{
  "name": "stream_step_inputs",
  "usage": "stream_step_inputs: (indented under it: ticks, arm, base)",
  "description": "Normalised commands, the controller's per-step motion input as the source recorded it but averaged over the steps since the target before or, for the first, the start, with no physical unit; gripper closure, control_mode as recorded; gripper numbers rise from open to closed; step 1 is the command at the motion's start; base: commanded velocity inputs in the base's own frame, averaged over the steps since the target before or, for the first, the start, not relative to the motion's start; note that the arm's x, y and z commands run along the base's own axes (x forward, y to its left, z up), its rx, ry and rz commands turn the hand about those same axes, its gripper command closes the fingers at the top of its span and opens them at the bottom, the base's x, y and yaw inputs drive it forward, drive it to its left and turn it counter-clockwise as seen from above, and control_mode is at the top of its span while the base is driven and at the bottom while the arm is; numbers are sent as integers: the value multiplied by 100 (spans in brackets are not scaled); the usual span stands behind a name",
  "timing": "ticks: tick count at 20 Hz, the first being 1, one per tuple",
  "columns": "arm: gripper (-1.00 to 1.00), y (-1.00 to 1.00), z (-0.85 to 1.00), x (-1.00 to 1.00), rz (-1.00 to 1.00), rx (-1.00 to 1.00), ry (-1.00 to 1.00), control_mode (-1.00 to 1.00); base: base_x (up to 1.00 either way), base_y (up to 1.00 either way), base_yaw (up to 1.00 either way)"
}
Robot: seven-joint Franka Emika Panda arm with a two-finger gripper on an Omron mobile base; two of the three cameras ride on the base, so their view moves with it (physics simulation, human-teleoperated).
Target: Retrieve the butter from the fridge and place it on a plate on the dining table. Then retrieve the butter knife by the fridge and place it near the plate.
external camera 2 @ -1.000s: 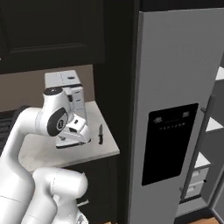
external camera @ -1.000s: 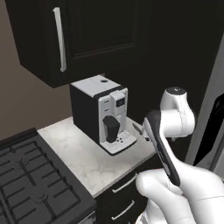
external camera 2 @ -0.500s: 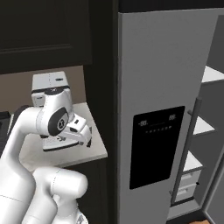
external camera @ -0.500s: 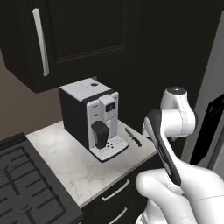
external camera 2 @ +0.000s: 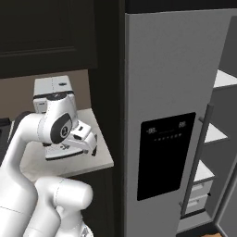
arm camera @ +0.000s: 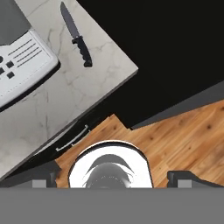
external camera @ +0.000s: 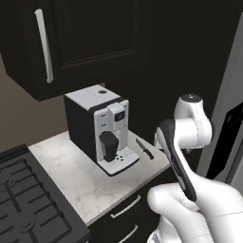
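Butter knife (arm camera: 76, 35), slim, all dark, flat on marble counter (arm camera: 87, 92)

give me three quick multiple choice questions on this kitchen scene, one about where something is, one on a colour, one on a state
1. Where does the butter knife lie?
A. on the marble counter beside the coffee machine
B. on the stove
C. inside the fridge

2. What colour is the dispenser panel on the fridge?
A. white
B. black
C. red

3. How does the fridge's right-hand door stand?
A. shut
B. taken off
C. open, with white shelves in sight

Answers: 1 A, the left base view shows the knife flat on the counter next to the machine. 2 B, the panel is black against the grey door. 3 C, the right base view shows shelves past the closed left door.
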Motion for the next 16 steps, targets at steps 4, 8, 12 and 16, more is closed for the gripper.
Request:
stream_step_inputs:
  ticks: [4, 8, 12, 16]
  arm:
    - [-100, 0, 0, 11, 0, 0, 0, -100]
    - [-100, 8, -16, 28, 0, 1, 0, -100]
    - [-100, 9, -25, 22, 7, 0, 0, -100]
    - [-100, 0, -29, 38, 10, 0, 0, -100]
  base:
    - [11, 0, 0]
    - [0, 0, 0]
    - [0, 0, 0]
    - [0, 0, 0]
